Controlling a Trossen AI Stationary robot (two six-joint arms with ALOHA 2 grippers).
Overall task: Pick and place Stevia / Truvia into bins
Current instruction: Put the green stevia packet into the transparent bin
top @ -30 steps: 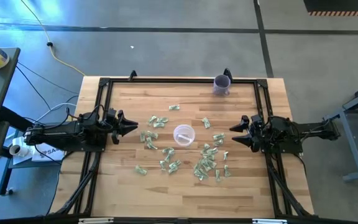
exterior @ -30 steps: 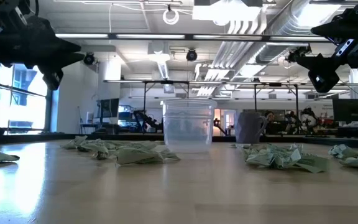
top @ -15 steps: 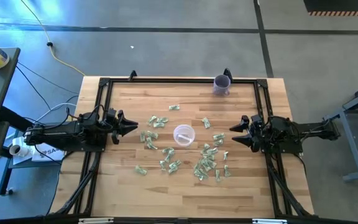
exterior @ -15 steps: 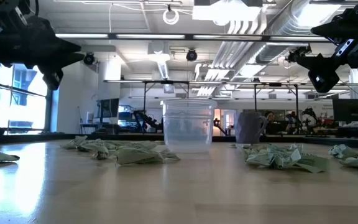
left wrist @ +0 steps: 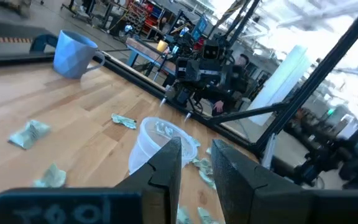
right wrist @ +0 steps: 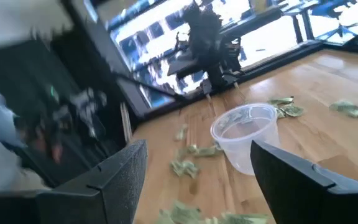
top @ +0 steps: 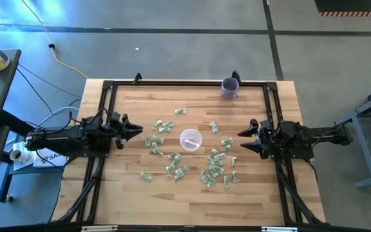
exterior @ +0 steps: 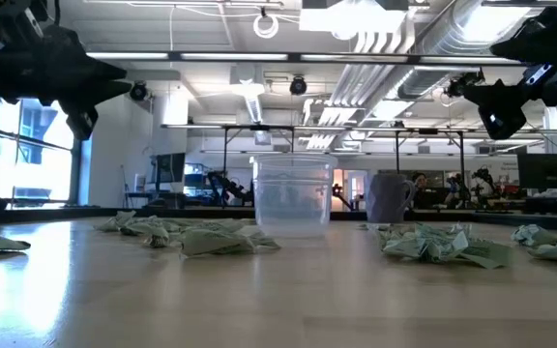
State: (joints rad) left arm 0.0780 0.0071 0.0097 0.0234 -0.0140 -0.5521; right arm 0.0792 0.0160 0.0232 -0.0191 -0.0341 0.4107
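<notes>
Several pale green and white sachets lie flat and scattered on the wooden table, most of them in a cluster (top: 214, 169) near the table's right-near part and others (top: 154, 143) left of the cup. The clear round cup (top: 190, 139) (exterior: 292, 198) stands upright on its base among them. My left gripper (top: 137, 132) (left wrist: 196, 165) hovers above the table left of the cup, its fingers a narrow gap apart, and holds nothing. My right gripper (top: 242, 139) (right wrist: 197, 186) hovers right of the cup, wide open and empty. Both point at the cup (left wrist: 154, 146) (right wrist: 244, 134).
A blue-purple mug (top: 230, 87) (exterior: 390, 198) stands at the table's far edge, right of centre. A black frame rail (top: 185, 82) runs around the tabletop. Bare wood lies along the near edge (top: 185, 203) and at the far left (top: 134, 100).
</notes>
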